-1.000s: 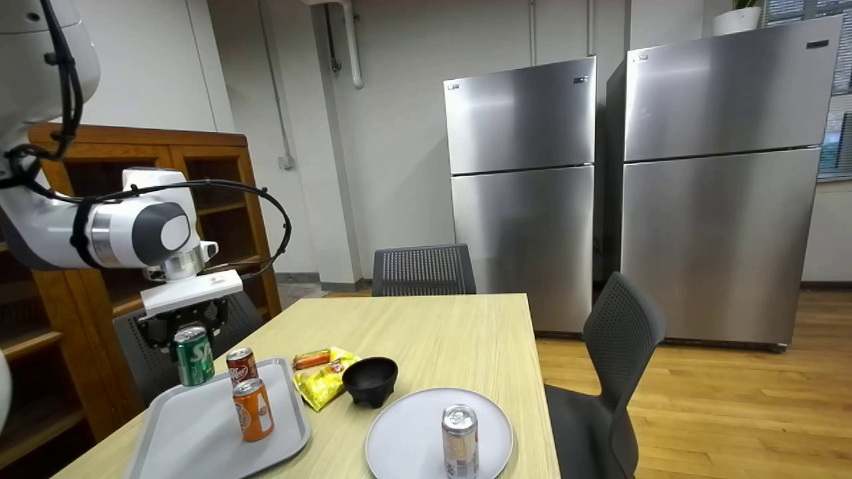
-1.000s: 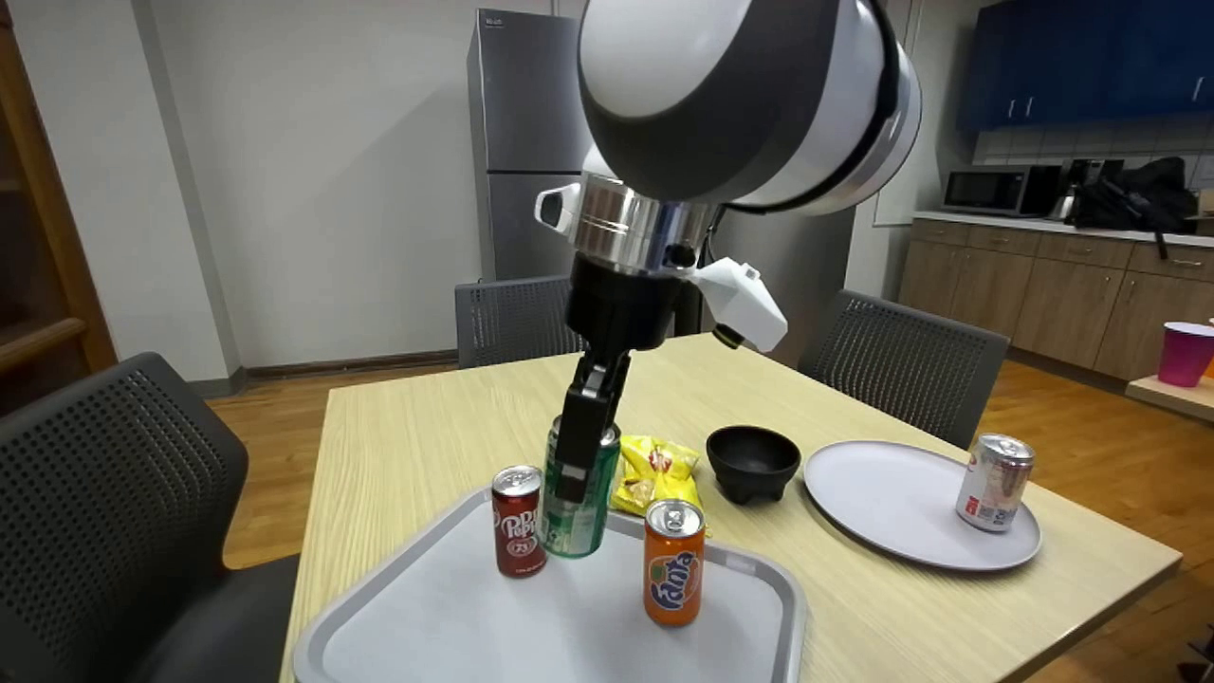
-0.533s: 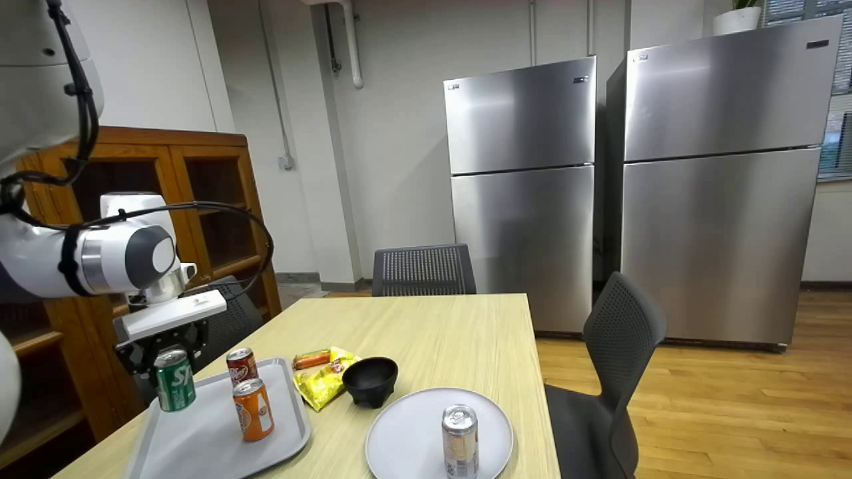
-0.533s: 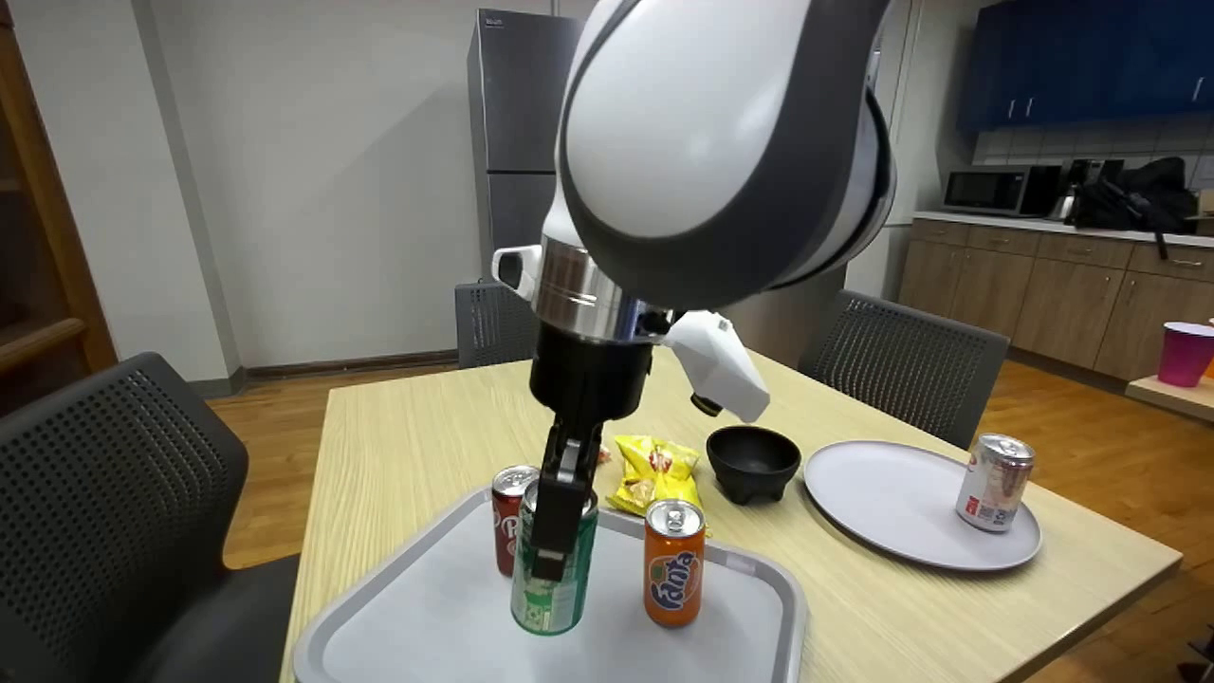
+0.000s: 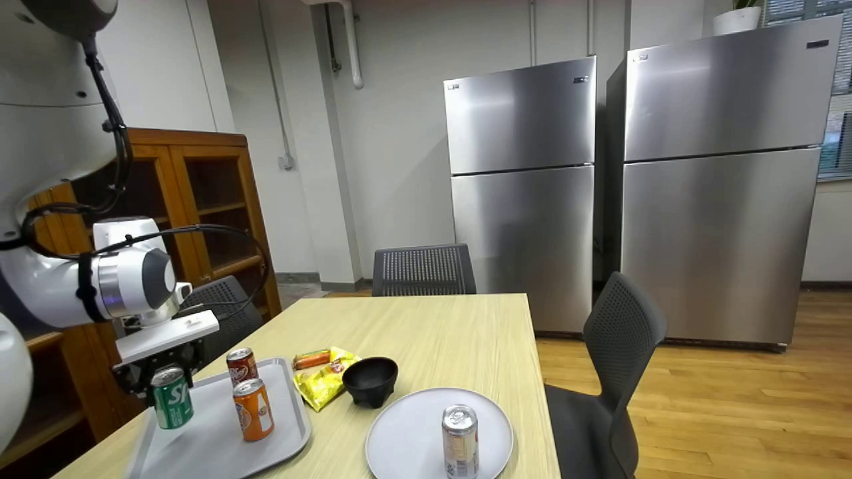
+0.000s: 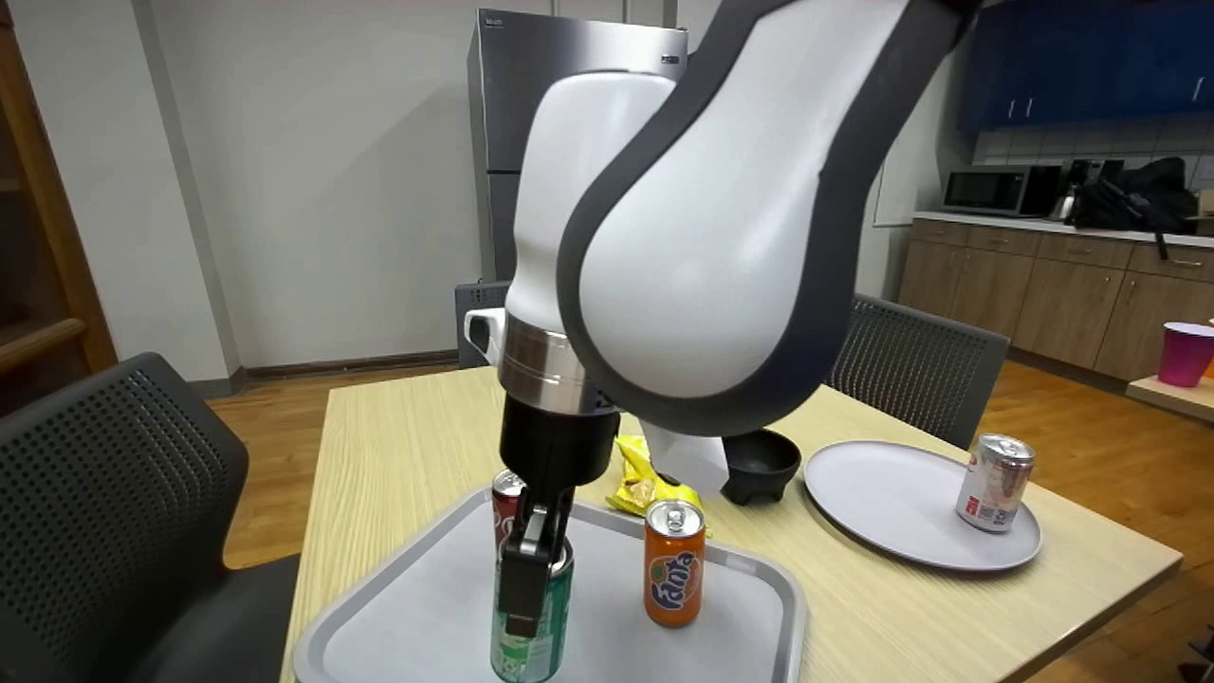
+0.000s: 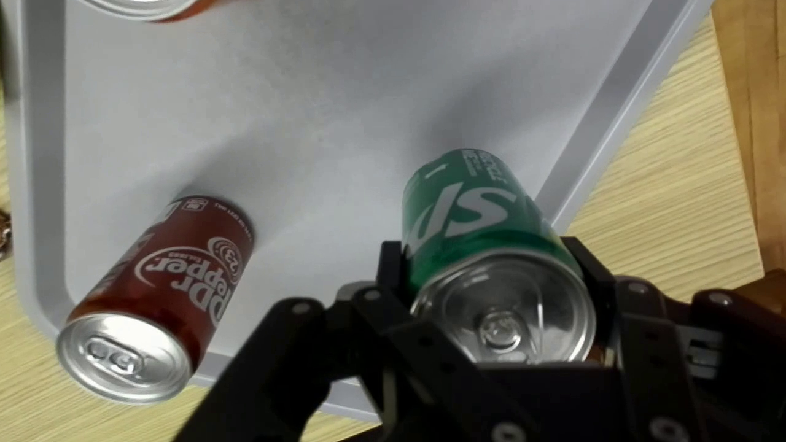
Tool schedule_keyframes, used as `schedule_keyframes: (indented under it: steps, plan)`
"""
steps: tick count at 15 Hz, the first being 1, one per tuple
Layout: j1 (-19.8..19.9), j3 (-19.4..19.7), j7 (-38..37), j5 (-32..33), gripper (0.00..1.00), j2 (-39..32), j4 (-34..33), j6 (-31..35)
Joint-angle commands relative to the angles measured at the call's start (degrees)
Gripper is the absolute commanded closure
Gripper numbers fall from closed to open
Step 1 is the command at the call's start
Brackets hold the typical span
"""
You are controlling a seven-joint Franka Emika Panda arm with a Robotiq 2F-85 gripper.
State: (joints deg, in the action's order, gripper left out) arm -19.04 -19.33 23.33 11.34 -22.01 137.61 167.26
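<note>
Now the green can (image 7: 485, 236) is held lower.

This looks like a shared kitchen or break room. In an exterior view, two tall steel fridges (image 5: 522, 206) stand side by side before a plain wall (image 5: 399, 133) with a bare white pipe (image 5: 353, 50). In an exterior view, a microwave (image 6: 986, 190) sits on a worktop (image 6: 1034, 226) above wooden drawers (image 6: 1076, 249), with wall tiles (image 6: 1024, 147) behind and blue cupboards (image 6: 1091, 71) overhead. Dark office-style chairs (image 5: 423, 269) surround a pale table (image 5: 459, 339), near a glass-doored wooden cabinet (image 5: 176, 179).
</note>
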Motion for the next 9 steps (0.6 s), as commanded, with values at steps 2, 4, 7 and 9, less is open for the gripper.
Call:
schedule_keyframes:
  steps: [2,4,7,9]
  plan:
    - [-4.94,4.88,-7.57,4.92,0.62,-4.06,-4.97,1.74]
    - [-7.24,7.38,-10.04,6.64,0.62,-5.34,-6.44,2.20]
    - [-9.32,9.46,-11.95,8.09,0.62,-6.52,-7.76,2.29]
    - [-10.12,10.19,-12.59,8.86,0.62,-6.83,-8.19,2.25]
